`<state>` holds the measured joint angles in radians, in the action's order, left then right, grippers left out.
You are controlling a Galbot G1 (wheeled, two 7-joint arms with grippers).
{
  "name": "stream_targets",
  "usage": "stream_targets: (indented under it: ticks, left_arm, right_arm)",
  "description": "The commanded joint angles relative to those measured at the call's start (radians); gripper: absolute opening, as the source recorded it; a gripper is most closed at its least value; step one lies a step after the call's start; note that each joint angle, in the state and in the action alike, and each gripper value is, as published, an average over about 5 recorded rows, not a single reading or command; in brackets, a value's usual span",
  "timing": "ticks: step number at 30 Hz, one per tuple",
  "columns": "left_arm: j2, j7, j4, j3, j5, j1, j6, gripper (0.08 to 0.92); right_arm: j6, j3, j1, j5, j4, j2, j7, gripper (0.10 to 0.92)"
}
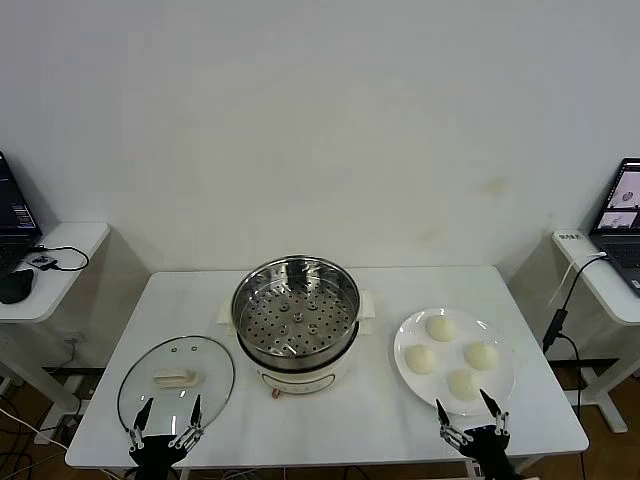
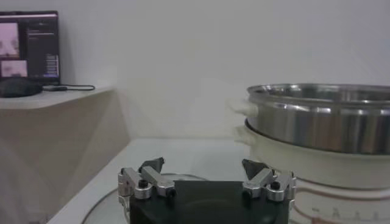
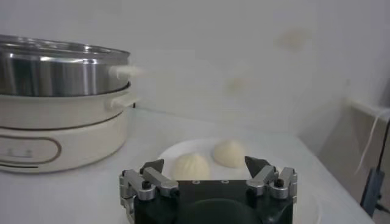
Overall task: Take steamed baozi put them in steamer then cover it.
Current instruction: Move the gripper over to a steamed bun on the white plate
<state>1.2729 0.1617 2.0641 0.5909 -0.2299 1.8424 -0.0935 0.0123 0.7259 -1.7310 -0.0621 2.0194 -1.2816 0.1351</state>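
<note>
Both tools, left (image 1: 166, 411) and right (image 1: 470, 405), hang wide and empty at our surface (image 1: 340, 420) edge. Four buns (image 1: 419, 359) sit on the plate (image 1: 405, 335) just beyond our right tool; we should lower squarely over the nearest, then close gently. Steamer (image 1: 296, 310) stands open, lid (image 1: 176, 378) ahead of the left tool.

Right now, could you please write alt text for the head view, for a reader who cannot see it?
A white table holds an open steel steamer at its centre, four steamed baozi on a white plate to its right, and the glass cover lying flat to its left. The left gripper and the right gripper hang open at the near edge, holding nothing.
</note>
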Motion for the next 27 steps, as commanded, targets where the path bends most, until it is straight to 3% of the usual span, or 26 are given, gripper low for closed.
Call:
stream_targets:
  ticks: [1,8,17,23,27]
  left_arm:
    - [-0.010,-0.002,0.011,0.003,0.041,-0.013,0.095,0.823]
    - [-0.018,0.012,0.053,0.010,0.084,-0.027,0.183,0.823]
    - [-0.017,-0.014,0.063,0.054,0.086,-0.041,0.115,0.823]
    - [-0.005,-0.004,0.067,0.058,0.075,-0.037,0.104,0.823]
    - [0.006,0.003,0.077,0.060,0.064,-0.034,0.098,0.823]
  right_arm:
    - [-0.106,0.055,0.141,-0.312,-0.016,0.166,0.013,0.823]
    - [-0.181,0.026,0.328,-0.391,-0.098,0.417,0.176,0.823]
    - [-0.210,-0.190,0.671,-0.352,-0.322,0.752,0.561,0.823]
    - [-0.167,-0.499,0.976,-0.274,-0.457,0.824,0.766,0.823]
    - [-0.142,-0.753,1.206,-0.226,-0.547,0.800,0.811,0.822]
